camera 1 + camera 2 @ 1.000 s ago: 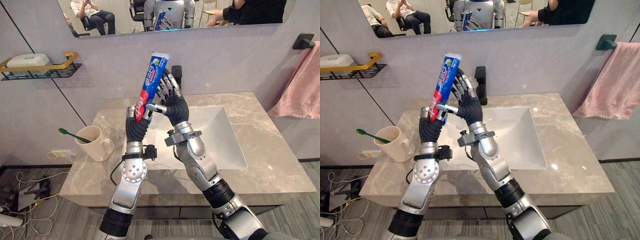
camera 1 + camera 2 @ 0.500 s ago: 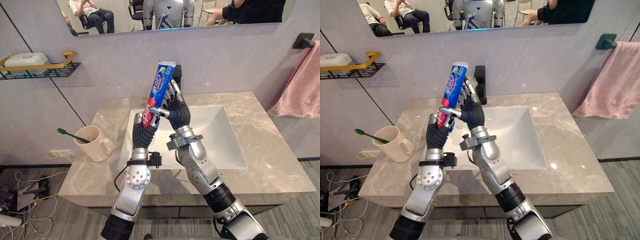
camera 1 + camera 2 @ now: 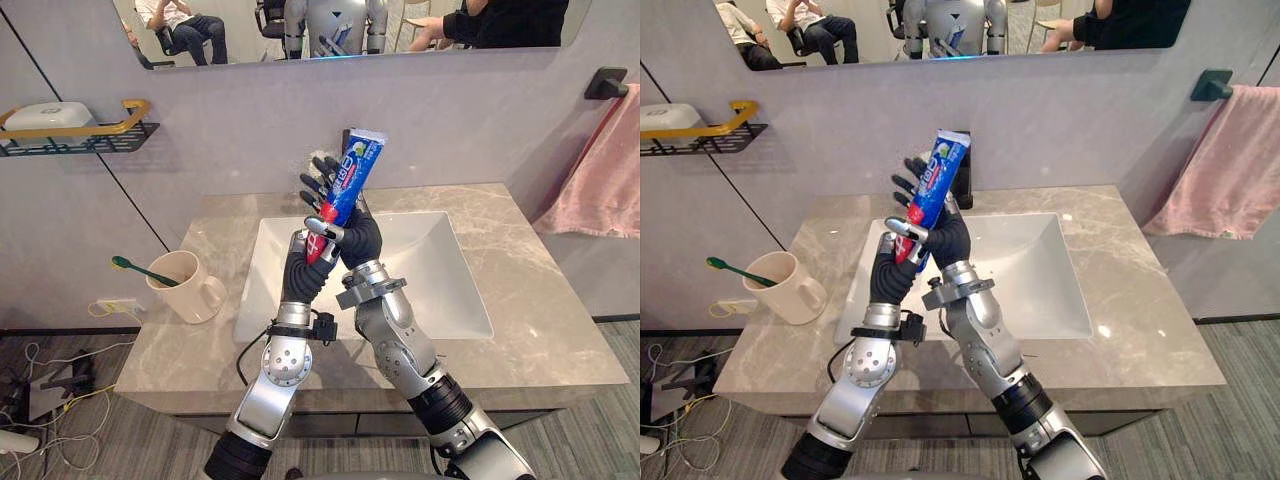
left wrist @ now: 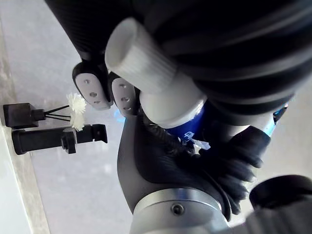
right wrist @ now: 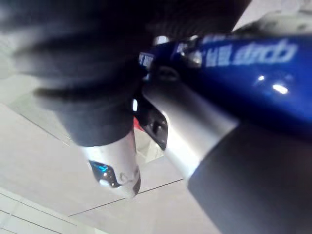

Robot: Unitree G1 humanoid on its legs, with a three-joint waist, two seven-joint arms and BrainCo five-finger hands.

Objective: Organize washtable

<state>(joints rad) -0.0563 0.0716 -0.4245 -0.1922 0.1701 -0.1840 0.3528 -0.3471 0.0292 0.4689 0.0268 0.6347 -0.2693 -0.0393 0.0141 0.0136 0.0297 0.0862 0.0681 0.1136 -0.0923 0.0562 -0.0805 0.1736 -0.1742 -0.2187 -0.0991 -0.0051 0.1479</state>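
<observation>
Left eye view: the toothpaste tube [image 3: 350, 172] is being held up over the sink basin [image 3: 420, 262], tilting up and to the right, crimped end on top. It is blue with white print and a red lower part; the lettering is not being read off. The left hand [image 3: 300, 268] is gripping the tube's lower end with its fingers curled round it. The right hand [image 3: 357, 238] is closing on the tube higher up, with its thumb lying across the front and its fingers spreading behind. A mug [image 3: 192, 287] with a green toothbrush [image 3: 138, 268] in it is standing near the left edge of the tabletop [image 3: 560, 320], well apart from the hands. A wide strip of marble is running right of the basin. A pink towel [image 3: 605, 170] is hanging on the right wall, and a gold-railed shelf [image 3: 85, 130] is sitting on the left wall.

Right eye view: same scene, with the black faucet [image 3: 962, 150] showing just behind the tube and the mirror [image 3: 970, 30] above.

Left wrist view: the tube's white ribbed cap [image 4: 141, 58] is sticking out below the left hand's dark cover, with dark fingertips curling beside it.

Right wrist view: the blue tube with white print is running across, and a silver finger is pressing against it.
</observation>
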